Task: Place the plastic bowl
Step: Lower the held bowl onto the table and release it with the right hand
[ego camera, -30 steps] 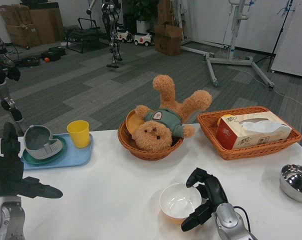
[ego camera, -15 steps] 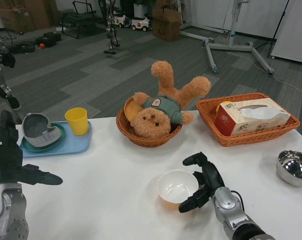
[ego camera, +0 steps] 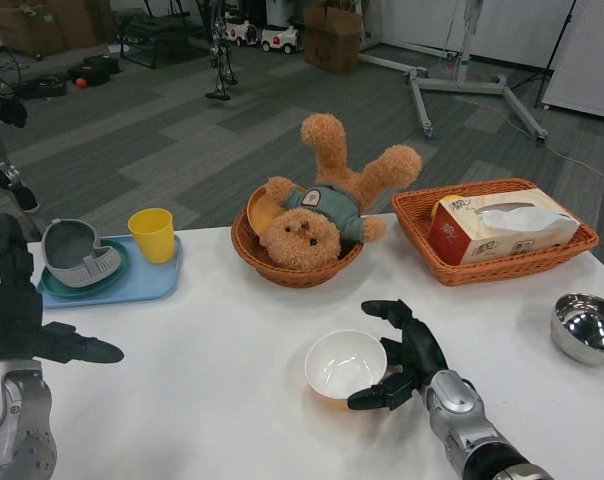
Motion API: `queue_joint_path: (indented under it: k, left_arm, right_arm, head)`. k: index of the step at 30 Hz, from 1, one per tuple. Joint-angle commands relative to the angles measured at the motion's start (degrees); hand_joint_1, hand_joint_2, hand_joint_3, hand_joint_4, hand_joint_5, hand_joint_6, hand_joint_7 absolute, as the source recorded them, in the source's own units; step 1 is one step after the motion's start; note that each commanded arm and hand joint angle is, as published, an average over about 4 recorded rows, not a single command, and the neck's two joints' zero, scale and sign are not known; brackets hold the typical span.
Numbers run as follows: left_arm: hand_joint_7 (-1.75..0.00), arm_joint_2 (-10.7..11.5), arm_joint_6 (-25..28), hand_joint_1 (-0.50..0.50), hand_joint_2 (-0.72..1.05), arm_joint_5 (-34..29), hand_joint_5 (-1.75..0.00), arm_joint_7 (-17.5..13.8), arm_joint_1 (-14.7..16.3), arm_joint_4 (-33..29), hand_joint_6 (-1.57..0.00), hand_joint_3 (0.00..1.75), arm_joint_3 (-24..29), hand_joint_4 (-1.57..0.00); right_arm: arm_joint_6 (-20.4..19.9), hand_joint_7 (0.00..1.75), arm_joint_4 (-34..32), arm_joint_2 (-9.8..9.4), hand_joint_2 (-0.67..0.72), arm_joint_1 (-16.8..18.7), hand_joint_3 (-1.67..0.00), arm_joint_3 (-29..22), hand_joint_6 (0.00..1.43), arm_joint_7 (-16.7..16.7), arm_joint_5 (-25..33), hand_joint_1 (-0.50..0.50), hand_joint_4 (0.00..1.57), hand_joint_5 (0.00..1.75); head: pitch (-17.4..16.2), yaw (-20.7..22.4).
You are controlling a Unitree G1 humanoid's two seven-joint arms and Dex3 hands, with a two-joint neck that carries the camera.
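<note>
Table: a white table [ego camera: 212, 400] fills the lower half of the head view, with grey carpet floor beyond its far edge.
Rectangular basket: an orange wicker basket [ego camera: 422, 235] stands at the far right of the table and holds a red and white tissue box [ego camera: 487, 225] with a tissue sticking out of its top.
Teddy bear: a tan teddy bear [ego camera: 317, 215] in a green shirt lies upside down, legs in the air, in a round wicker basket [ego camera: 282, 272] at the far middle of the table; an orange bowl shows behind its head.
Tray: a light blue tray [ego camera: 147, 285] sits at the far left, carrying a yellow cup [ego camera: 153, 235] and a grey container [ego camera: 77, 262] on a green plate.
Left hand: the left hand [ego camera: 17, 320] hovers at the table's left edge, fingers spread apart and holding nothing.
Right hand: the right hand [ego camera: 402, 355] is just beside the right side of the plastic bowl, fingers apart and curved around it. I cannot tell whether any fingertip touches the rim; it has no grip on it.
Plastic bowl: the plastic bowl [ego camera: 344, 365], white inside and orange outside, stands upright on the table near the front middle, well apart from both baskets.
Metal bowl: a shiny steel bowl [ego camera: 587, 328] rests at the right edge of the table.
</note>
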Motion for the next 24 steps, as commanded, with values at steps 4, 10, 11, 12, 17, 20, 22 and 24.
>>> queue_joint_path:
  k: [4, 10, 11, 12, 17, 20, 22, 24]
  left_arm:
    - [0.0, 0.4, -0.3, -0.48, -0.72, -0.1, 0.0, 0.0, 0.3, 0.2, 0.0, 0.0, -0.2, 0.0]
    - [0.0, 0.4, -0.3, -0.48, -0.72, -0.1, 0.0, 0.0, 0.2, 0.2, 0.0, 0.02, -0.3, 0.0]
    - [0.0, 0.5, -0.3, -0.48, -0.72, -0.1, 0.0, 0.0, 0.2, 0.2, 0.0, 0.0, -0.3, 0.0]
    - [0.0, 0.5, -0.3, -0.48, -0.72, -0.1, 0.0, 0.0, 0.2, 0.2, 0.0, 0.0, -0.3, 0.0]
    - [0.0, 0.5, -0.3, -0.48, -0.72, -0.1, 0.0, 0.0, 0.2, 0.2, 0.0, 0.0, -0.3, 0.0]
    - [0.0, 0.5, -0.3, -0.48, -0.72, -0.1, 0.0, 0.0, 0.2, 0.2, 0.0, 0.0, -0.3, 0.0]
    - [0.0, 0.5, -0.3, -0.48, -0.72, -0.1, 0.0, 0.0, 0.2, 0.2, 0.0, 0.0, -0.3, 0.0]
    - [0.0, 0.5, -0.3, -0.48, -0.72, -0.1, 0.0, 0.0, 0.2, 0.2, 0.0, 0.0, -0.3, 0.0]
  right_arm:
    - [-1.7, 0.72, -1.6, -0.98, -0.22, 0.7, -0.73, 3.2, 0.0, 2.1, 11.7, -0.25, 0.83, 0.78]
    - [-2.3, 0.7, -2.3, -1.71, 0.06, 0.9, -0.67, 4.0, 0.0, 3.6, 16.7, -0.43, 0.71, 0.75]
    - [-2.3, 0.7, -2.6, -1.75, 0.09, 1.0, -0.67, 4.0, 0.0, 3.8, 17.0, -0.44, 0.69, 0.73]
    - [-2.3, 0.7, -2.7, -1.77, 0.14, 1.0, -0.65, 4.1, 0.0, 4.0, 17.2, -0.45, 0.67, 0.7]
    - [-2.3, 0.65, -3.2, -1.9, 0.34, 1.1, -0.63, 4.3, 0.0, 5.0, 19.6, -0.46, 0.53, 0.44]
    - [-2.3, 0.63, -3.3, -2.04, 0.41, 1.1, -0.63, 4.6, 0.0, 5.5, 21.1, -0.46, 0.4, 0.27]
    - [-2.3, 0.63, -3.4, -2.08, 0.41, 1.1, -0.61, 4.5, 0.0, 5.7, 21.7, -0.46, 0.34, 0.22]
    - [-2.4, 0.63, -3.4, -2.08, 0.41, 1.1, -0.58, 4.3, 0.0, 5.8, 21.8, -0.46, 0.29, 0.19]
  head:
    - [0.0, -0.4]
    - [-0.2, -0.3]
    - [-0.2, -0.3]
    - [-0.2, -0.3]
    - [0.3, 0.1]
    - [0.3, 0.0]
    - [0.3, 0.0]
    - [0.3, 0.0]
